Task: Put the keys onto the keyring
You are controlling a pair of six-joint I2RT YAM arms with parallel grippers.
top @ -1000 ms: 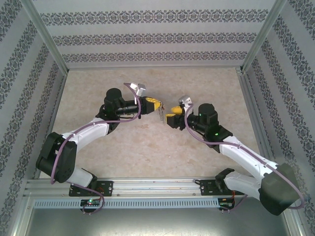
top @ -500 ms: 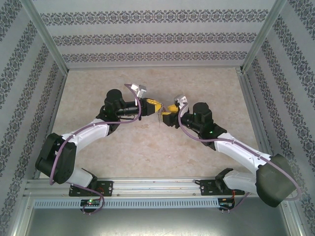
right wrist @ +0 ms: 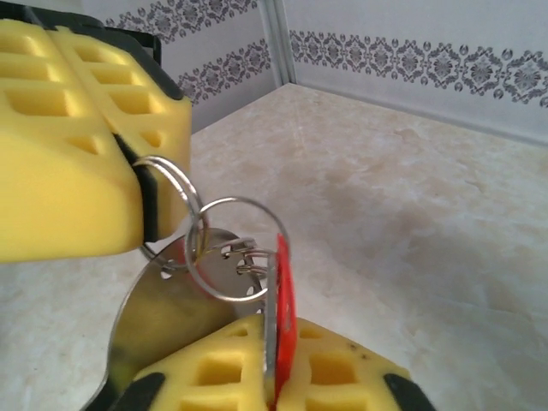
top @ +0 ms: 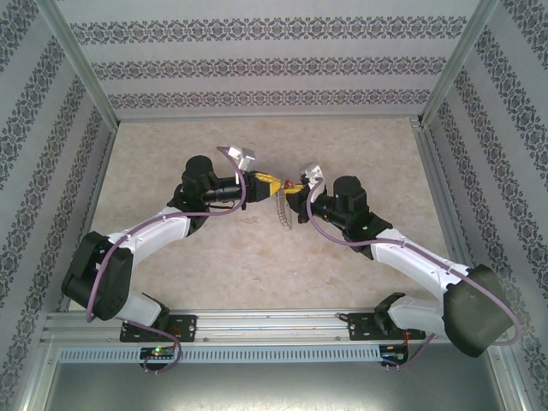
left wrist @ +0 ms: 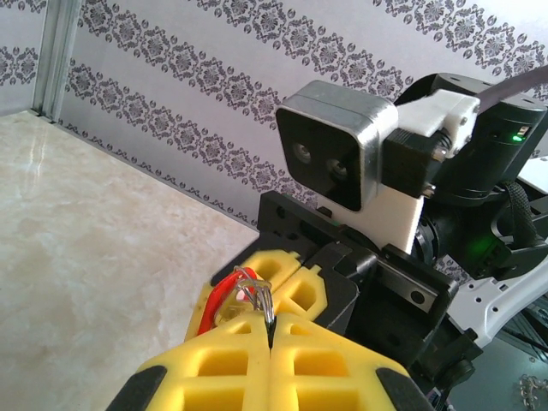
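Note:
My left gripper (top: pixel 268 184) and right gripper (top: pixel 293 190) meet tip to tip above the middle of the table. The grey keyring (top: pixel 285 212) dangles below them, its clips in a row. In the left wrist view my left gripper (left wrist: pixel 271 318) is shut on a thin wire ring (left wrist: pixel 261 295), with the red key head (left wrist: pixel 218 300) just beyond. In the right wrist view my right gripper (right wrist: pixel 276 342) is shut on the red key (right wrist: pixel 283 317), whose head stands upright. A round wire ring (right wrist: pixel 235 248) links it to the clips (right wrist: pixel 248 257) and the flat grey keyring (right wrist: pixel 163 325).
Patterned walls and aluminium posts (top: pixel 81 64) box in the marble tabletop (top: pixel 360 145). A metal rail (top: pixel 274 330) runs along the near edge by the arm bases. The right arm's wrist camera (left wrist: pixel 342 150) sits close in front of my left gripper.
My right gripper has moved left up to the left gripper and closed on the red key. The keyring now hangs lower between them. The left arm has hardly moved.

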